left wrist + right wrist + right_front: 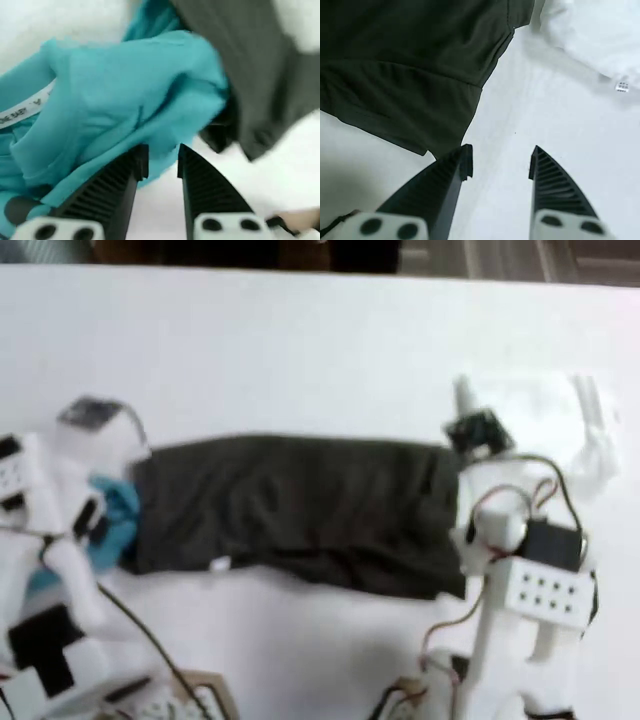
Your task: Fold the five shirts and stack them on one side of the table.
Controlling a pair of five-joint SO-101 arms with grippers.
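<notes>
Dark shirt [410, 65] just beside right tool [501, 152]

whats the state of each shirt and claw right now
dark shirt: lying flat in a long band on the table
teal shirt: bunched up at the dark shirt's end
white shirt: folded into a compact bundle
left claw: slightly open, at the teal shirt's edge
right claw: open, empty, over bare table beside the dark shirt
</notes>
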